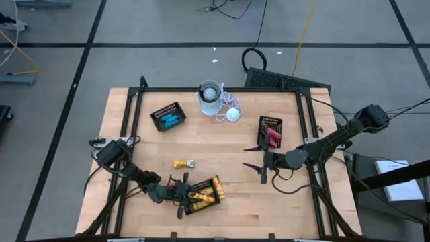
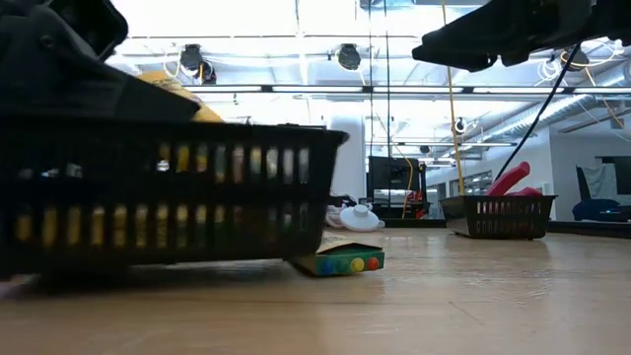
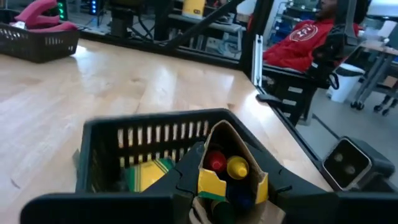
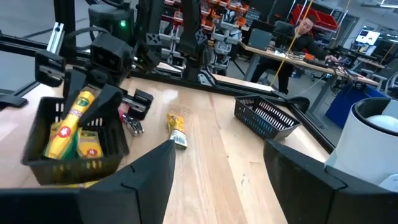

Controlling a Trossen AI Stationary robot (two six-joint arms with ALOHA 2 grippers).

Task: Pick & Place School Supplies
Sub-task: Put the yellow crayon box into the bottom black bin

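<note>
My left gripper (image 1: 183, 195) is shut on a yellow crayon box (image 3: 227, 174) over the near black mesh tray (image 3: 106, 140), which holds more yellow boxes (image 4: 90, 146). Another yellow box (image 1: 183, 163) lies flat on the table. A few light-blue sticks lie in the far-left tray (image 1: 168, 118). Red-handled scissors stick up out of the right tray (image 1: 271, 131). My right gripper (image 1: 259, 168) hangs open above the table, near the scissors tray, with nothing between its fingers. My left gripper pinches the crayon box near its open end (image 3: 217, 163), where red, yellow and blue crayon tips show, one finger (image 3: 186, 177) on each side. The fingers come nearly level from the table's left. The box (image 4: 78, 115) slants down into the tray; whether its lower end rests there, I cannot tell.
A white cup (image 1: 209, 94) and a white corded disc (image 1: 232, 114) stand at the far middle. Bare wood lies between the trays. Black frame rails (image 1: 306, 128) run along the table's sides. A person in red (image 3: 305, 37) sits beyond the table.
</note>
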